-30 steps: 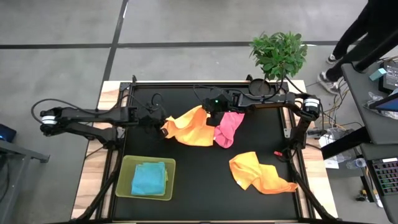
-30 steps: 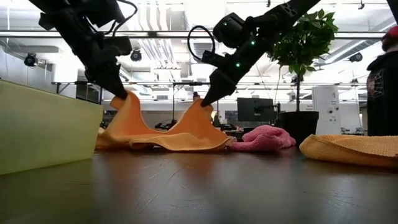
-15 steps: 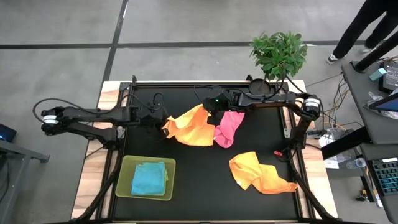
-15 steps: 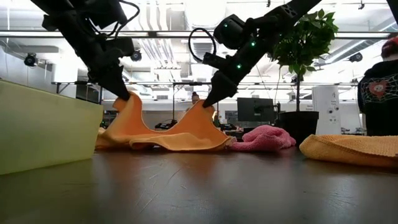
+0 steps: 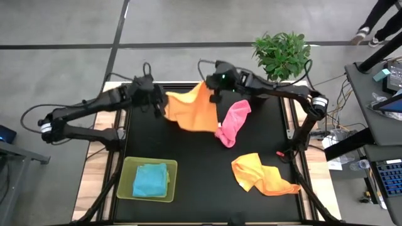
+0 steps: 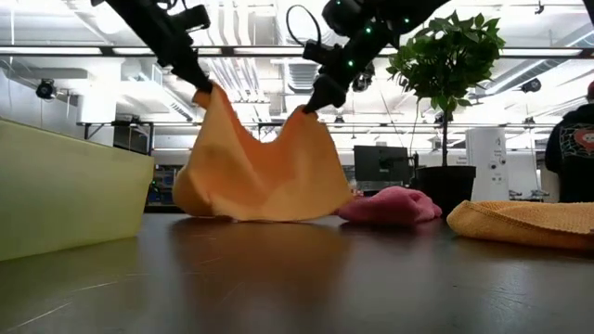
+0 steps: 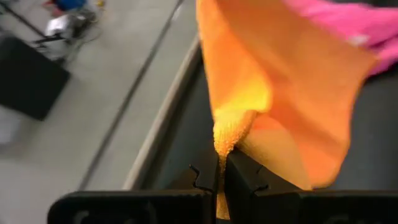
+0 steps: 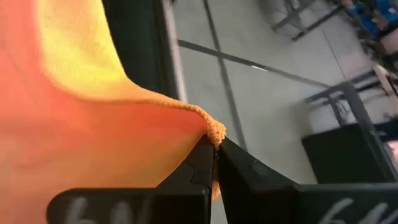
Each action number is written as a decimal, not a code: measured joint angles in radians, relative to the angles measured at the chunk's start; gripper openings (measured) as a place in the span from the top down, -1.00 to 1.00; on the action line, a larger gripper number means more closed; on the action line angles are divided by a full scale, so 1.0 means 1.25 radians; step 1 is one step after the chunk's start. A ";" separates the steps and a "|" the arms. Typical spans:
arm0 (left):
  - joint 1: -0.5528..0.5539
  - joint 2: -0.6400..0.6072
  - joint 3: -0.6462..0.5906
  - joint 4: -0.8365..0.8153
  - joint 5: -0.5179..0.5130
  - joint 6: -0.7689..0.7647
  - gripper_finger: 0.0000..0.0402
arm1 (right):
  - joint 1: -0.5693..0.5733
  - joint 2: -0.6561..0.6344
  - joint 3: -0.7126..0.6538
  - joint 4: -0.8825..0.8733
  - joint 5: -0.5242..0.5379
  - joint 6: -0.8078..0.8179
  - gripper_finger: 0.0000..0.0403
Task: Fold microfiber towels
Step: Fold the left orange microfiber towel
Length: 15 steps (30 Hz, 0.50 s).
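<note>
A: Claws?
B: Left gripper (image 7: 219, 168) is pressed together on one top corner of the orange towel (image 5: 191, 108). Right gripper (image 8: 214, 155) pinches the other top corner, same way. Both are raised at the far side of the table (image 5: 201, 182).

A: Where's the towel?
B: It hangs between the two claws and sags below them — the bottom edge looks to rest on the tabletop in the low view. The pink towel (image 5: 231, 122) lies just beside it, below the right claw. A second orange towel (image 5: 262, 174) is well apart. The blue towel (image 5: 151, 179) sits in the green tray (image 5: 125, 182).

A: Handling?
B: Soft, light, limp — it drapes and won't hold shape. Corners are the right place to grip. I'd guess a thin pinch could slip if the claws pull apart hard.
</note>
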 joint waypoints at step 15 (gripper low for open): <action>0.269 -0.002 0.144 -0.068 0.184 0.205 1.00 | -0.099 -0.002 0.208 -0.136 -0.054 0.000 0.96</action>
